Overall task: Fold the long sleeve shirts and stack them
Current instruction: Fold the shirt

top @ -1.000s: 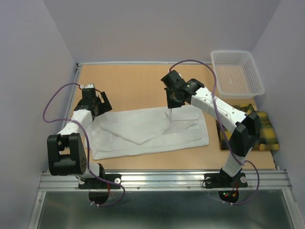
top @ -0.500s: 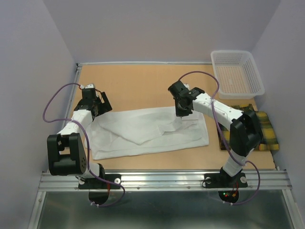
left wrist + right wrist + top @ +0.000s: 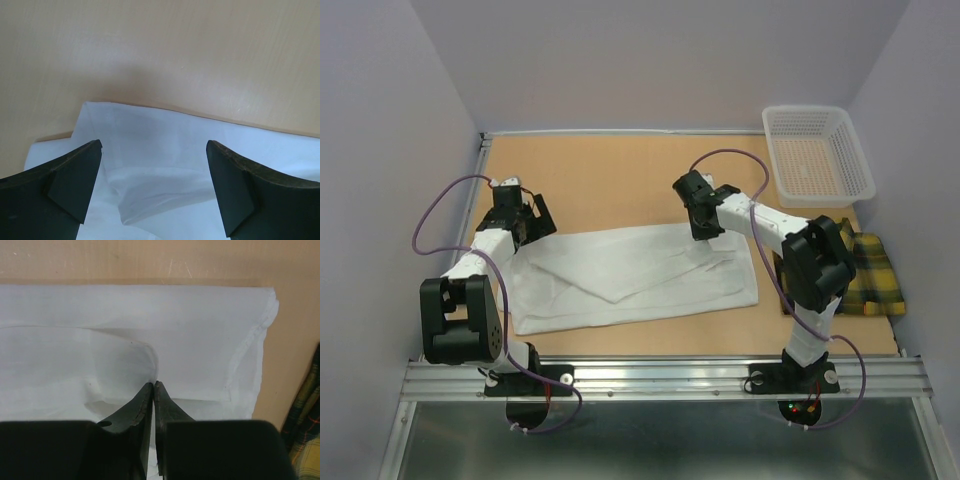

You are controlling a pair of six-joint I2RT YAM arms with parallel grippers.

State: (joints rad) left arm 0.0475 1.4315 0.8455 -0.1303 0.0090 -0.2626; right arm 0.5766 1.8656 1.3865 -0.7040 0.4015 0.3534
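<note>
The white shirt (image 3: 630,275) lies flattened and partly folded across the middle of the table, seen also under both wrist cameras (image 3: 165,175) (image 3: 200,340). My right gripper (image 3: 705,232) (image 3: 154,383) is down at the shirt's far edge, jaws pressed together on a raised fold of the white cloth. My left gripper (image 3: 527,222) (image 3: 154,143) hovers wide open over the shirt's far left corner, nothing between its fingers. The yellow-and-dark plaid shirt (image 3: 872,270) (image 3: 307,425) lies bunched at the right, partly hidden behind my right arm.
A white mesh basket (image 3: 817,152) stands at the back right corner. Bare tan tabletop (image 3: 610,180) stretches behind the white shirt. Purple walls close in the left, back and right sides. A metal rail runs along the near edge.
My right gripper has come down and moved slightly right, laying the lifted white cloth flat onto the shirt. The left arm has not moved.
</note>
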